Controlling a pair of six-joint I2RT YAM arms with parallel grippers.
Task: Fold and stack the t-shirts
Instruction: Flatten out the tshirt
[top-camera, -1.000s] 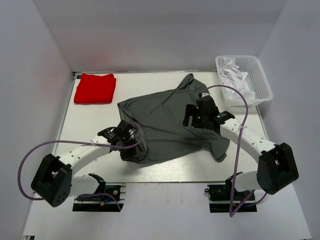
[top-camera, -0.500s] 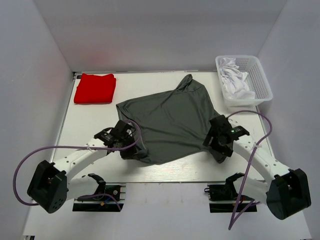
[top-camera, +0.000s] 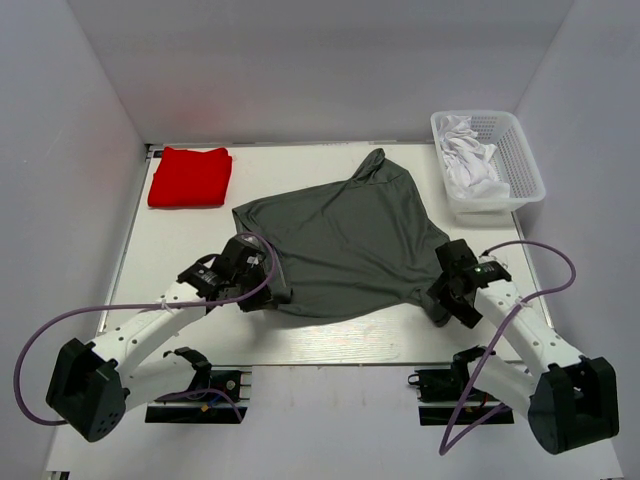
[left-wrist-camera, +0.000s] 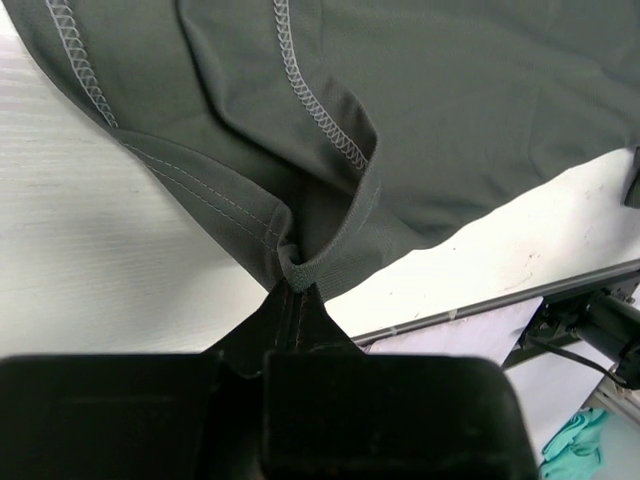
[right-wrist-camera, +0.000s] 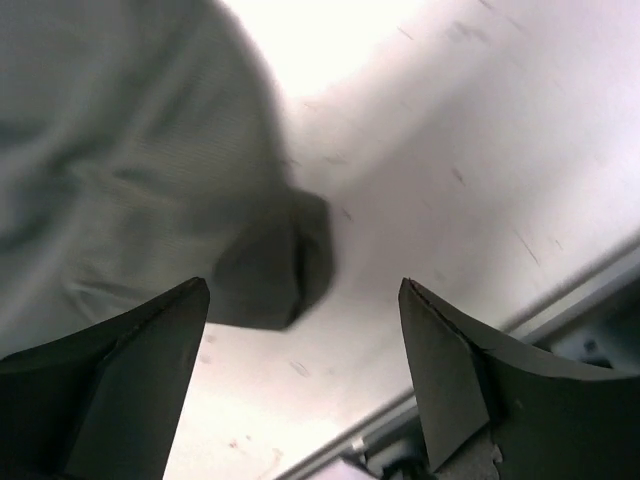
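1. Done: the red shirt (top-camera: 190, 177) lies folded in a neat square at the far left corner of the table (top-camera: 170, 240), well apart from everything else.
2. Not done: the grey shirt (top-camera: 335, 240) lies spread and askew across the middle of the table, wrinkled, with no fold in it. I judge the task about half way. Folding the grey shirt and stacking it with the red one are left.
3. My left gripper (left-wrist-camera: 297, 295) is clenched on the grey shirt's hem at its near left corner.
4. My right gripper (right-wrist-camera: 300, 345) stands wide apart and grasps nothing, low over the shirt's near right corner.
5. Only the top view shows both shirts at once and how the grey one lies. It also shows a basket (top-camera: 525, 165) of white cloth at the far right.
6. Only the left wrist view shows the pinch itself, with the stitched hem bunched and drawn into my closed tips. From above, my wrist hides this.
7. Only the right wrist view shows the empty gap between my fingers, with a dark lump of cloth just ahead of it. The view is blurred, so I cannot tell whether the lump is sleeve or hem.
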